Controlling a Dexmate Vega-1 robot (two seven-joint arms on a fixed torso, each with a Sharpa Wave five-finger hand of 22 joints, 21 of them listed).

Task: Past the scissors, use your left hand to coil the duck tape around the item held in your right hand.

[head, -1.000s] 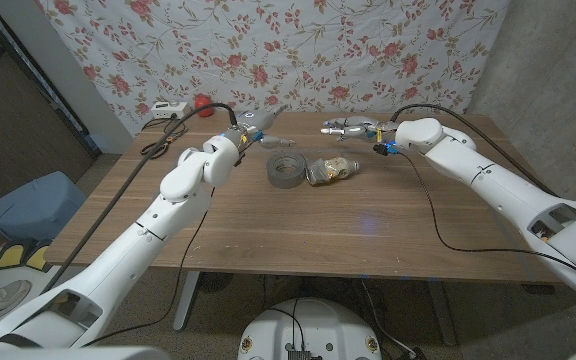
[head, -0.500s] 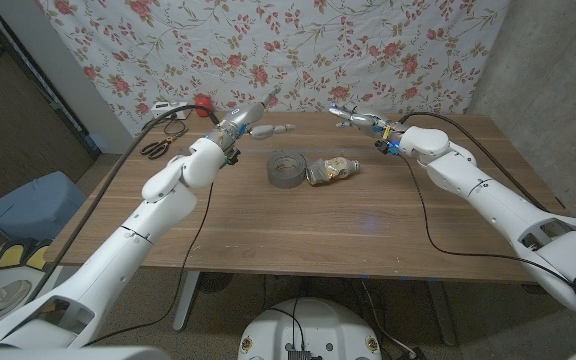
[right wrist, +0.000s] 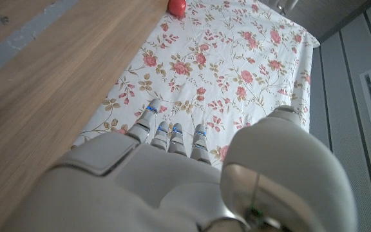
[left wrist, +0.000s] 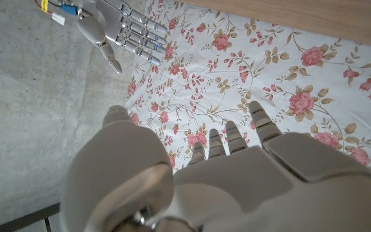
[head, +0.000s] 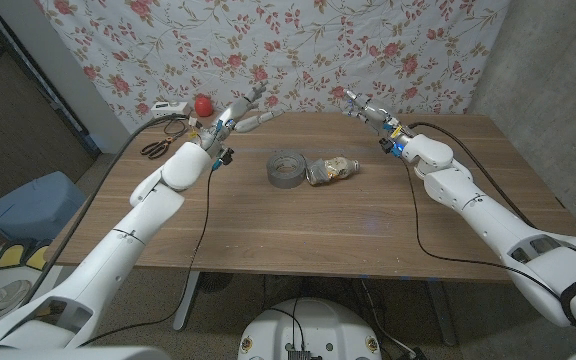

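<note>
- The left hand (head: 240, 112) is raised over the far left part of the wooden worktop (head: 348, 220), fingers stretched out and apart towards the flowered cloth (head: 298, 50) behind; it holds nothing.
- In the left wrist view the left hand (left wrist: 237, 174) shows its palm with straight fingers (left wrist: 257, 119) reaching at the cloth (left wrist: 288, 71).
- The right hand (head: 368, 110) is up over the far right part of the worktop, fingers extended and spread, with nothing in it.
- The left wrist view also catches the right hand (left wrist: 118, 32), flat and open-fingered against the grey wall (left wrist: 31, 116).
- In the right wrist view the right hand (right wrist: 172, 180) points straight fingers (right wrist: 172, 136) at the cloth (right wrist: 237, 64); a red ball (right wrist: 177, 6) sits at the worktop's (right wrist: 44, 77) far edge.
- The grey roll of duct tape (head: 287, 168) lies flat near the worktop's middle, between the two arms and well apart from both hands.
- A small bottle (head: 331, 170) lies on its side just beside the tape, on its right.
- The scissors (head: 155, 148) lie at the far left edge of the worktop, near the left arm (head: 168, 190).
- A red ball (head: 202, 104) and a white device (head: 171, 108) sit at the far left corner.
</note>
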